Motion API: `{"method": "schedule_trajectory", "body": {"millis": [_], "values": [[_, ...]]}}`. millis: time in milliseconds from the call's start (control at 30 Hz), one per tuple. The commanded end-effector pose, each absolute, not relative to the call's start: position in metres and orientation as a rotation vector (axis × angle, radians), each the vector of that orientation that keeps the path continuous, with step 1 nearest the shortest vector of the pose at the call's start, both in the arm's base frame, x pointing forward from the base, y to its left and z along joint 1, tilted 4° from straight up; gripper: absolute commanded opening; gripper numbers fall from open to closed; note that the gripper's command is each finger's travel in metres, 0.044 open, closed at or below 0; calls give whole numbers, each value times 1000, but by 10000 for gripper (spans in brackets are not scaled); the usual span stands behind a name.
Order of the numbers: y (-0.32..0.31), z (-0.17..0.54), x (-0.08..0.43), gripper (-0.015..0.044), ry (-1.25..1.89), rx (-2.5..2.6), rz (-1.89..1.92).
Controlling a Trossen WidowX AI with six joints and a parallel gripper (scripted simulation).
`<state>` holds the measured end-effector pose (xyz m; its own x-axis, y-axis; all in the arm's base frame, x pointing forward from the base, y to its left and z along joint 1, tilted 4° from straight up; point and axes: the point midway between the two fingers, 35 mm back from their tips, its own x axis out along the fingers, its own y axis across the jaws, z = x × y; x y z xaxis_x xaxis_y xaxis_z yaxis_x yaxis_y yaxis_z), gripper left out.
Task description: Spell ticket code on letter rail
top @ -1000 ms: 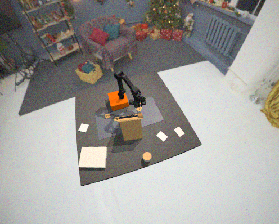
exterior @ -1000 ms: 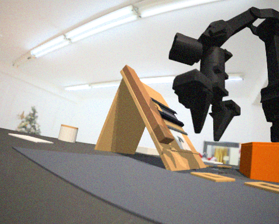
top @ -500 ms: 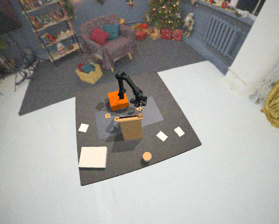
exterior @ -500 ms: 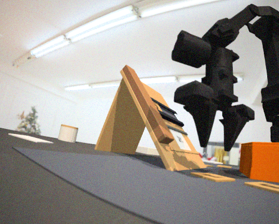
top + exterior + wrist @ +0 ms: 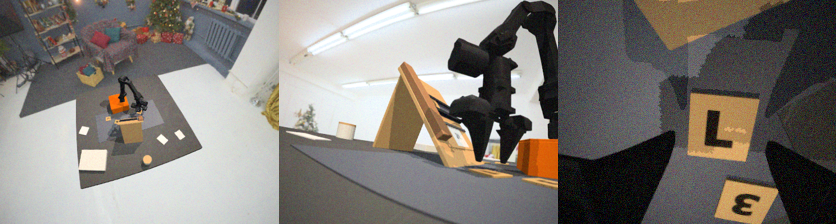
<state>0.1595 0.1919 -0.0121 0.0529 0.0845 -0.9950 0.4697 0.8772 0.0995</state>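
My gripper [image 5: 139, 109] [image 5: 491, 161] [image 5: 720, 141] is open and empty, pointing down in front of the board [image 5: 462, 161]. In the wrist view its fingers stand left and right of the L tile [image 5: 698, 120] [image 5: 475, 170], which lies flat on the mat. A second tile [image 5: 723, 210] [image 5: 532, 180] with a rounded, 3-like mark lies beside it. Another tile [image 5: 106, 120] lies left of the board in the top view. The dark rail [image 5: 127, 120] [image 5: 445, 115] crosses the sloping board. The ticket [image 5: 462, 140] is on the board's lower part, its print unreadable now; letters in the rail cannot be read.
The orange block [image 5: 118, 102] [image 5: 539, 157] stands at the arm's base. A brown bar [image 5: 419, 97] runs along the board's near edge in the exterior view. A white box [image 5: 93, 160], a round pot [image 5: 147, 160] [image 5: 345, 131] and white cards [image 5: 162, 139] [image 5: 179, 134] [image 5: 84, 130] lie farther away.
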Motion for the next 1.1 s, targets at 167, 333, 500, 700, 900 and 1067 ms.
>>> {"method": "schedule_trajectory", "body": {"millis": [167, 333, 500, 700, 900, 1067], "values": [[191, -15, 160, 340, 1501, 461, -314], [192, -21, 160, 340, 1501, 460, -314], [192, -29, 161, 340, 1501, 460, -314], [193, -33, 161, 340, 1501, 460, -314], [193, -33, 161, 340, 1501, 460, -314], [192, -33, 161, 287, 1501, 460, -314]]}}
